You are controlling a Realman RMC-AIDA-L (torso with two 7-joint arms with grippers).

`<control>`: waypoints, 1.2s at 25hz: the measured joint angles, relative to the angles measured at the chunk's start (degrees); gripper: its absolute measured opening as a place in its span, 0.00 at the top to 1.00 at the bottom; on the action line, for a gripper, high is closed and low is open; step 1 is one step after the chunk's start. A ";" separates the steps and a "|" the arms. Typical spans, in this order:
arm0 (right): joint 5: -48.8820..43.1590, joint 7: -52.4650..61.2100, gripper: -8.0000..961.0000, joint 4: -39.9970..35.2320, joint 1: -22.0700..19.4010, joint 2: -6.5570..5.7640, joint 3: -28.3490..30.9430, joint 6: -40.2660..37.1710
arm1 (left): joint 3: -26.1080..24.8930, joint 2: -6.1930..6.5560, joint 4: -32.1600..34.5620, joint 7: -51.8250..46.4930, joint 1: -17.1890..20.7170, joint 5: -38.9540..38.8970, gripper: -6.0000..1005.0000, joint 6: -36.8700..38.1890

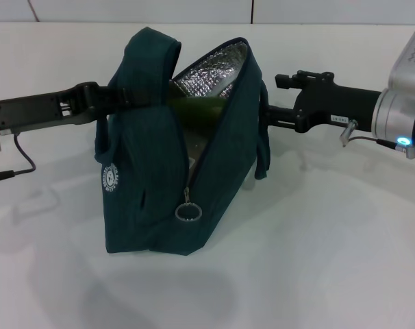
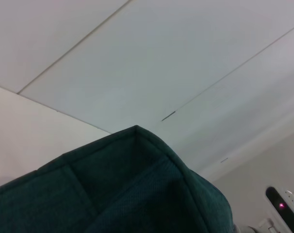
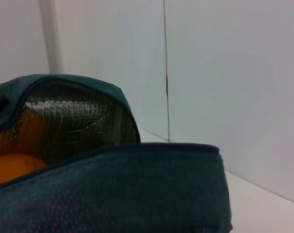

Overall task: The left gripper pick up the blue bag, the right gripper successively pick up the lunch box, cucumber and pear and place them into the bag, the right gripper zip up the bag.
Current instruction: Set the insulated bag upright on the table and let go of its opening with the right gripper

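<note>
The blue bag [image 1: 159, 171] sits on the white table [image 1: 317, 260], mouth unzipped. Inside, the cucumber [image 1: 197, 106] and the pear [image 3: 13, 167]. Left gripper [image 1: 118, 97] pinches its handle; right gripper [image 1: 272, 110] is beside it, open and empty.

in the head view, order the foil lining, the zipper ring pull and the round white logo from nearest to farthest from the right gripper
Measured from the right gripper, beside the blue bag on the robot's right:
1. Foil lining: inside the open top, closest to that gripper.
2. Zipper ring pull: low on the bag's front seam.
3. Round white logo: on the bag's far side, towards the left gripper.
</note>
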 joint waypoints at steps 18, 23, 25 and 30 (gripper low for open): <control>0.12 -3.34 0.72 -0.47 -0.41 0.36 -0.05 0.38 | 0.02 -0.03 -0.02 0.09 0.00 0.07 0.94 0.00; 0.24 -3.42 0.86 -0.77 -1.11 0.36 0.33 0.03 | 0.11 -0.03 -0.02 0.09 0.00 0.06 0.94 0.00; 0.37 -3.43 0.92 -2.20 -2.43 0.35 0.65 -0.65 | 0.13 -0.03 -0.02 0.09 0.00 0.04 0.94 0.03; 1.09 -3.35 0.92 -10.20 -8.64 -0.08 4.23 -7.43 | 0.36 -0.15 -0.01 0.09 0.09 0.02 0.94 0.51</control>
